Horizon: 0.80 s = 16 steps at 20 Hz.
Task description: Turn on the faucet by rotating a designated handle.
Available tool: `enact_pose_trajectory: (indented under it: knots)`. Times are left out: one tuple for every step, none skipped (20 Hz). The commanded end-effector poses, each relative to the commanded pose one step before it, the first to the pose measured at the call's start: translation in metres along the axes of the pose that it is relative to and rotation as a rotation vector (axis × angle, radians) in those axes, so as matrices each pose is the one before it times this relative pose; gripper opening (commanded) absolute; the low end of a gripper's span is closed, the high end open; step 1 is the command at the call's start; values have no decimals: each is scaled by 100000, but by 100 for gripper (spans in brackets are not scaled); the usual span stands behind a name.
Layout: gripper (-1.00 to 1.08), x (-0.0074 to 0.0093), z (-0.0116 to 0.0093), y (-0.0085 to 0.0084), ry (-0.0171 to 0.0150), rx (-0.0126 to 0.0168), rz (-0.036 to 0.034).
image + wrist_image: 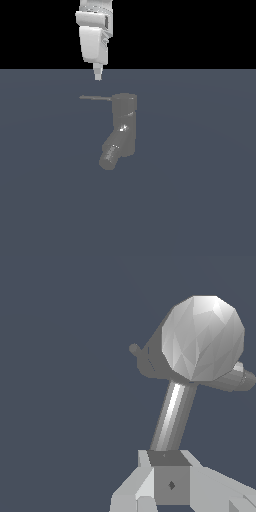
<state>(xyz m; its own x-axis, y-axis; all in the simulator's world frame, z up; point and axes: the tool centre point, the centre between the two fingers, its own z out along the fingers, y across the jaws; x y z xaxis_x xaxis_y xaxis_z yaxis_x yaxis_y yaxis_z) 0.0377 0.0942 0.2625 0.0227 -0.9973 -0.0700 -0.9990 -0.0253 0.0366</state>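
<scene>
We are above the stiff, thin handle near its tip, frame's upper left; gripper closed, empty.

Simulator render: flat slate floor, black void.

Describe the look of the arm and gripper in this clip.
The arm is plain white with rounded, blocky link housings and light grey shading. The gripper is a small pale tip; the wrist view shows light grey, faceted fingers. No cables or markings are visible.

Flat slate-blue floor, dark grey faucet standing on it
</scene>
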Motion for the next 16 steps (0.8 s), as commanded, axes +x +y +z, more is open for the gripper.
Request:
enact_pose_trajectory:
  knots:
    - [-100, -488, 1312, -868, 1316, 727, 6072]
    - [-100, -203, 493, -293, 511, 296, 2215]
    - [-100, -200, 468, -267, 488, 301, 2086]
    - [-100, -196, 442, -242, 463, 303, 1958]
    - [-100, -190, 415, -218, 437, 301, 1832]
    - [-100, -183, 389, -196, 410, 297, 1705]
    - [-100, -174, 362, -176, 382, 290, 1583]
    - [-100, -165, 336, -157, 354, 279, 1460]
    - [-100, -154, 309, -139, 326, 267, 1339]
    - [-100, -144, 282, -122, 297, 252, 1217]
    - [-100, -132, 255, -107, 268, 235, 1098]
    - [-100, -119, 228, -93, 239, 215, 980]
    - [-100, -106, 201, -80, 210, 195, 863]
    - [-100, -93, 174, -67, 182, 172, 745]
    - [-100, -79, 147, -56, 154, 148, 631]
    - [-100, -65, 121, -44, 125, 123, 515]
